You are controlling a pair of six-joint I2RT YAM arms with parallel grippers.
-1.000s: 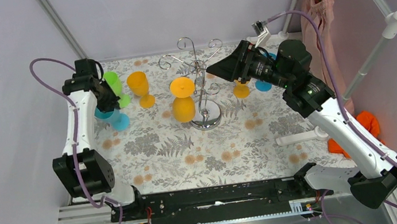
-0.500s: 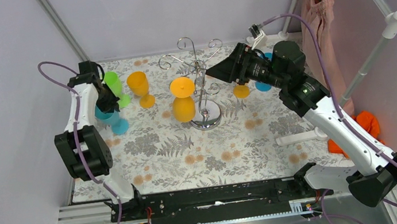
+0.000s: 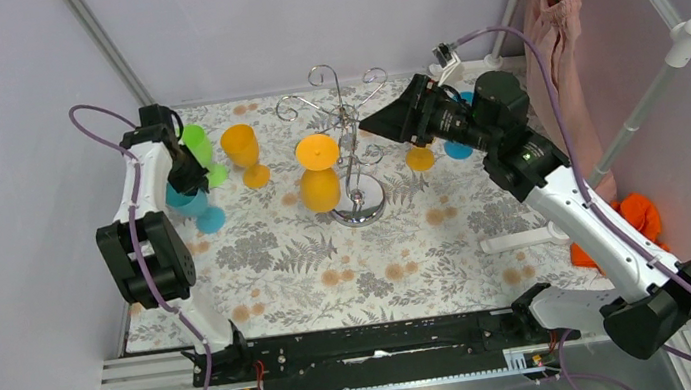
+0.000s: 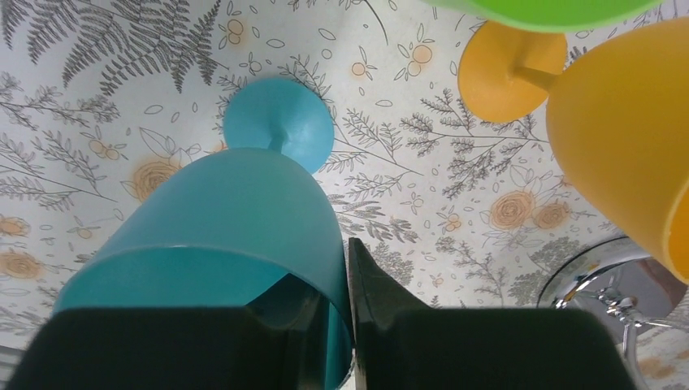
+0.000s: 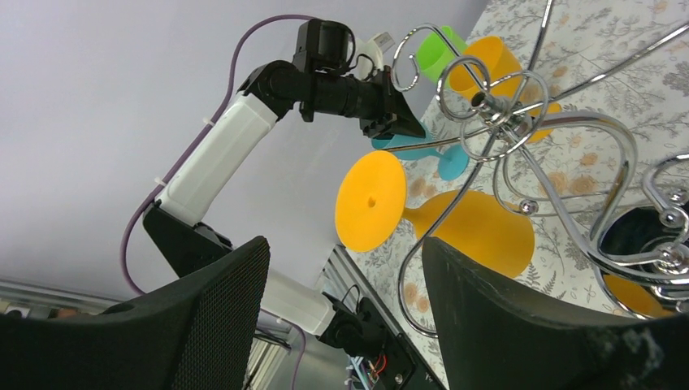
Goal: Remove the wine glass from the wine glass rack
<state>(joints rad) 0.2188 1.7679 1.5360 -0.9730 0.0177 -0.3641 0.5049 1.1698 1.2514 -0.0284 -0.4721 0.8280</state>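
Observation:
The silver wine glass rack (image 3: pixel 353 157) stands mid-table on its round base. An orange wine glass (image 3: pixel 318 176) hangs upside down from a scroll arm on the rack's left side. My right gripper (image 3: pixel 389 115) hovers open just right of the rack top, empty; in the right wrist view the scrolls (image 5: pixel 520 122) and that glass (image 5: pixel 479 231) lie beyond my open right gripper (image 5: pixel 345 244). My left gripper (image 3: pixel 186 182) straddles the rim of a teal wine glass (image 4: pixel 236 211) standing on the table. One finger is inside the bowl with a sliver of gap to the wall. The outer finger (image 4: pixel 366 276) is against the wall.
A green glass (image 3: pixel 199 150) and an orange glass (image 3: pixel 243 152) stand near the left gripper. Another orange glass (image 3: pixel 420 157) and a blue one (image 3: pixel 460 150) stand under the right arm. A white handle (image 3: pixel 521 238) lies at right. Orange cloth (image 3: pixel 638 213) sits off the table edge.
The left arm's elbow has shifted a little toward the table's back edge. Its jaws have eased slightly apart on the teal glass's rim. The right gripper edged slightly toward the rack.

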